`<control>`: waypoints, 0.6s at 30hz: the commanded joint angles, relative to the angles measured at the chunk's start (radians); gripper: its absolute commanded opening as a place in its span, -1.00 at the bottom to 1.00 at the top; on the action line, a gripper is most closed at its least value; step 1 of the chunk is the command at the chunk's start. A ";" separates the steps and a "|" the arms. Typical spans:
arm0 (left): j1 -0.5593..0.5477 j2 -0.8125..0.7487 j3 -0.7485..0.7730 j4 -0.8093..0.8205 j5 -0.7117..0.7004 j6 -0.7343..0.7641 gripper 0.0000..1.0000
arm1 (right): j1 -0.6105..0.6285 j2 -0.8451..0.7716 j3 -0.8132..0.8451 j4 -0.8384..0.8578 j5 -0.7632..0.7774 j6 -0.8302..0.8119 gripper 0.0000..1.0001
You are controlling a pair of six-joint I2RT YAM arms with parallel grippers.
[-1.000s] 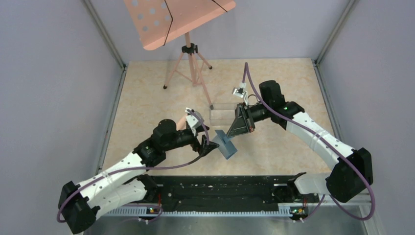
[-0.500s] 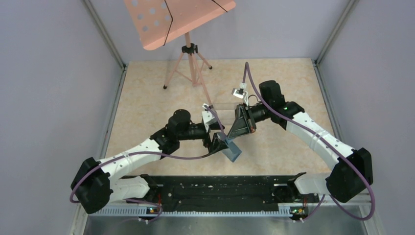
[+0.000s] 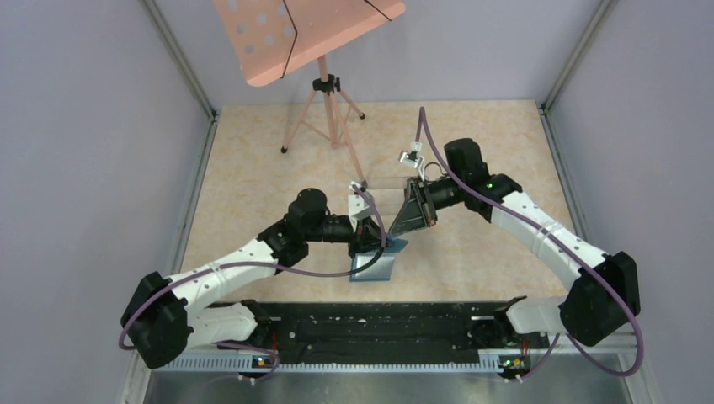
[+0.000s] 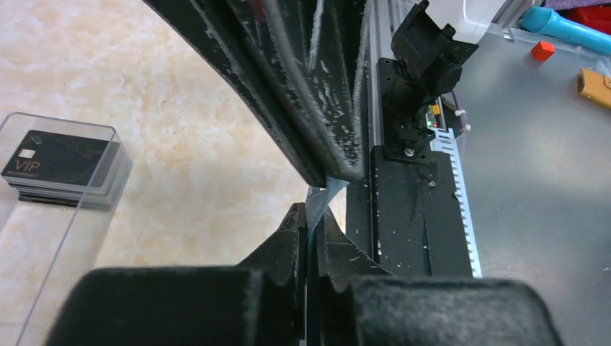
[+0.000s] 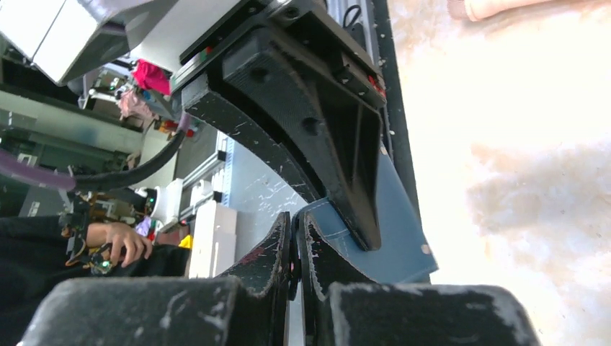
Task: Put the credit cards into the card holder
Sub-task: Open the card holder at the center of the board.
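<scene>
Top external: card holder [image 3: 376, 265] is mid-table [image 3: 253, 194] between the two arms, just in front of the clear box [image 3: 383, 192]. Left gripper [image 3: 369, 244] is clamped on one thin edge of it (clearest in the left wrist view), and right gripper [image 3: 402, 231] is clenched on the opposite edge. Credit cards [image 4: 61, 162] are stacked inside the box, top one marked VIP.

The card holder [image 5: 393, 223] looks matt, stitched leatherette, the credit cards [image 4: 61, 160] glossy black plastic, the clear box [image 4: 45, 241] smooth plastic, and the bench [image 3: 253, 181] smooth and marble-patterned.
</scene>
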 commanded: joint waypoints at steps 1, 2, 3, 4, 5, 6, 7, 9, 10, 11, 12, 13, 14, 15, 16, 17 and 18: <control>0.001 -0.044 0.028 -0.038 -0.008 0.007 -1.00 | -0.001 -0.003 0.055 0.014 0.082 0.003 -1.00; 0.001 -0.049 0.032 -0.057 -0.025 0.003 -1.00 | 0.000 -0.007 0.055 0.013 0.108 0.003 -0.97; 0.001 -0.055 0.035 -0.071 -0.042 -0.006 -1.00 | -0.002 -0.011 0.054 0.009 0.138 0.000 -0.85; 0.001 -0.063 0.037 -0.082 -0.061 -0.015 -1.00 | -0.004 -0.017 0.051 0.007 0.166 -0.004 -0.69; 0.001 -0.072 0.039 -0.092 -0.079 -0.025 -1.00 | -0.006 -0.026 0.048 0.005 0.194 -0.010 -0.51; 0.001 -0.084 0.037 -0.101 -0.103 -0.041 -1.00 | -0.008 -0.037 0.043 0.003 0.218 -0.018 -0.28; 0.001 -0.096 0.036 -0.102 -0.126 -0.065 -1.00 | -0.009 -0.048 0.037 0.001 0.240 -0.027 -0.02; 0.001 -0.123 0.019 -0.083 -0.161 -0.104 -1.00 | -0.008 -0.068 0.020 -0.002 0.255 -0.050 0.32; 0.002 -0.137 0.014 -0.071 -0.174 -0.125 -1.00 | -0.009 -0.076 0.013 -0.004 0.254 -0.058 0.43; 0.003 -0.148 0.005 -0.045 -0.185 -0.149 -1.00 | -0.008 -0.081 0.003 -0.005 0.243 -0.066 0.52; 0.003 -0.158 -0.002 -0.028 -0.201 -0.177 -1.00 | -0.009 -0.084 -0.006 -0.005 0.224 -0.076 0.56; 0.003 -0.166 -0.004 -0.011 -0.220 -0.208 -1.00 | -0.009 -0.085 -0.014 -0.007 0.202 -0.084 0.59; 0.003 -0.170 -0.003 0.000 -0.222 -0.229 -1.00 | -0.008 -0.084 -0.020 -0.007 0.189 -0.089 0.60; 0.003 -0.172 0.002 0.009 -0.217 -0.244 -1.00 | -0.006 -0.084 -0.027 -0.008 0.183 -0.092 0.60; 0.003 -0.171 0.008 0.018 -0.204 -0.257 -1.00 | -0.001 -0.083 -0.028 -0.006 0.177 -0.097 0.60; 0.003 -0.167 0.017 0.023 -0.197 -0.268 -1.00 | 0.005 -0.083 -0.029 -0.006 0.173 -0.100 0.60; 0.003 -0.165 0.026 0.023 -0.192 -0.277 -1.00 | 0.012 -0.082 -0.029 -0.003 0.171 -0.100 0.58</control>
